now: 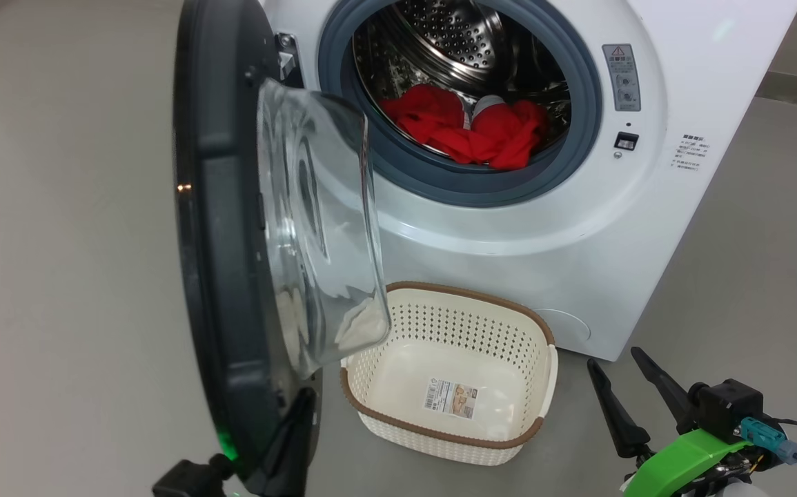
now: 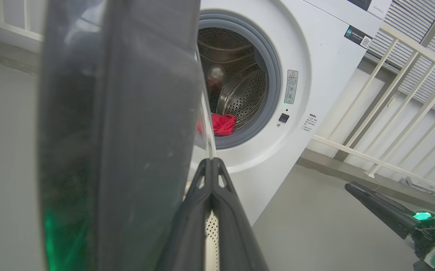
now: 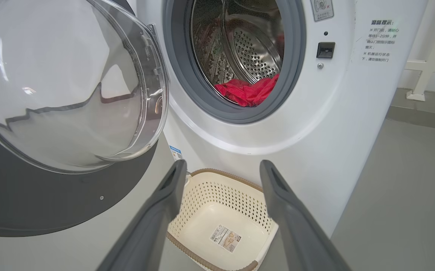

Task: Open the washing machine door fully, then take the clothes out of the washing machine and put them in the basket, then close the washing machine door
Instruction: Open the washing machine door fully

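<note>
The washing machine door [image 1: 222, 241] stands swung out from its hinge on the left side of the washing machine [image 1: 508, 235]. In the head view it is almost edge-on, with its clear glass window [image 1: 315, 228] bulging toward the opening. In the right wrist view the same window [image 3: 63, 82] shows as a wide clear bowl set in the dark rim.

The clothes [image 1: 470, 131] lie in the bottom of the steel drum [image 1: 453, 34], a bunched red heap with a pale patch among the folds. They sit toward the front, close behind the grey rubber seal [image 1: 481, 186].

The basket [image 1: 467, 295] stands on the grey floor [image 1: 60, 276] right against the foot of the machine, below the opening and just beside the lower edge of the door. A sticker [image 1: 450, 398] shows on its base.

The left gripper [image 1: 307, 402] is low at the door's bottom edge, on the inner side, with its two fingers pressed together and nothing between them. In the left wrist view the tip [image 2: 211, 162] sits right beside the edge of the glass; whether it touches the door cannot be told.

The right gripper [image 1: 612, 357] hangs over the floor near the machine's front right corner, apart from the basket, with its fingers spread wide and holding nothing. In the right wrist view they [image 3: 223, 163] frame the basket [image 3: 202, 174] and point toward the machine's front.
</note>
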Available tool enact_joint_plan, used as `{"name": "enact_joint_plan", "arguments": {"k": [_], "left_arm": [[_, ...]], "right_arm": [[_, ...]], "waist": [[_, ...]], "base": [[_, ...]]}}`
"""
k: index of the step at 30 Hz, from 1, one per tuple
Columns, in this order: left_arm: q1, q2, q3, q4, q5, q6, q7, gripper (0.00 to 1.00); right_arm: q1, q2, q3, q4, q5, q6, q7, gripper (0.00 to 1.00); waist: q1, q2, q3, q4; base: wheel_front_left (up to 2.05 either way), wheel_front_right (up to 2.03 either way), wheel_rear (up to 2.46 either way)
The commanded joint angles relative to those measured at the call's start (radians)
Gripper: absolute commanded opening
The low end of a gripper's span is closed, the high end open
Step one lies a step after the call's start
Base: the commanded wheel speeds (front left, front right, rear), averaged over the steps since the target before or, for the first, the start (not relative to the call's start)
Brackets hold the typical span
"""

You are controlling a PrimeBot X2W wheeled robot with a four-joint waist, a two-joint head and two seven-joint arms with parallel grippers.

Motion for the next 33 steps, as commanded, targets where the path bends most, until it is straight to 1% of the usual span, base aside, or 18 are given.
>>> {"name": "enact_joint_plan", "arguments": {"k": [1,8,15,16,23,28,29,33], "left_arm": [[-0.030,0.006,0.062,-0.020,-0.002,0.008,-0.005,0.00],[0.003,0.009,0.166,-0.042,0.016,0.017,-0.005,0.00],[0.012,0.027,0.286,-0.048,0.033,0.025,-0.005,0.00],[0.009,0.037,0.319,-0.042,0.034,0.022,-0.005,0.00],[-0.016,0.056,0.410,-0.007,0.049,0.009,-0.005,0.00],[-0.055,0.071,0.483,0.032,0.050,-0.011,-0.005,0.00],[-0.055,0.071,0.483,0.032,0.050,-0.011,-0.005,0.00],[-0.089,0.077,0.546,0.063,0.057,-0.019,-0.005,0.00]], "right_arm": [[-0.003,-0.012,0.012,-0.028,-0.015,0.006,-0.009,1.00],[0.005,-0.007,0.004,-0.038,-0.021,0.006,-0.009,1.00],[0.001,-0.008,0.004,-0.045,-0.025,0.006,-0.009,1.00],[-0.002,-0.008,0.005,-0.047,-0.026,0.006,-0.009,1.00],[-0.014,-0.011,0.007,-0.071,-0.031,0.006,-0.009,1.00],[-0.031,-0.021,0.014,-0.086,-0.032,0.006,-0.009,1.00],[-0.031,-0.021,0.014,-0.086,-0.032,0.006,-0.009,1.00],[-0.044,-0.028,0.014,-0.100,-0.035,0.006,-0.009,1.00]], "waist": [[0.0000,-0.0001,0.000,0.001],[0.0000,-0.0001,0.005,0.012],[0.0000,-0.0001,0.011,0.019],[0.0000,-0.0001,0.013,0.019],[0.0000,-0.0001,0.028,0.009],[0.0000,-0.0001,0.052,-0.005],[0.0000,-0.0001,0.052,-0.005],[0.0000,-0.0001,0.074,-0.015]], "base": [[0.00,0.00,0.00],[0.00,0.00,0.00],[0.00,0.00,0.00],[0.00,0.00,0.00],[0.00,0.00,0.00],[0.00,0.00,0.00],[0.00,0.00,0.00],[0.00,0.00,0.00]]}}
